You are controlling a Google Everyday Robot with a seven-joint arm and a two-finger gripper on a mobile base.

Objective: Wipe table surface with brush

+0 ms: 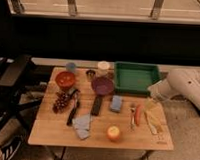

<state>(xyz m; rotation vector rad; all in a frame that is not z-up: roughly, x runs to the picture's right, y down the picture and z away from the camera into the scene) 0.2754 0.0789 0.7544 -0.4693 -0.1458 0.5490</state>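
The table surface (47, 132) is a light tan wooden top crowded with items. The brush (73, 112), a slim black stick, lies on its left half between a grape bunch (61, 101) and a wider flat black bar (97, 105). My gripper (151, 98) hangs at the end of the white arm (185, 88), over the table's right edge near the green tray's front corner. It is far from the brush, open, and holds nothing.
A green tray (136, 77) stands at the back right. Red bowl (65, 79), purple bowl (102, 85), cups (71, 67), blue sponge (116, 103), grey-blue cloth (82, 126), orange fruit (113, 132), a banana (153, 121) and a red item (137, 115) fill the top. A dark chair (13, 75) stands left.
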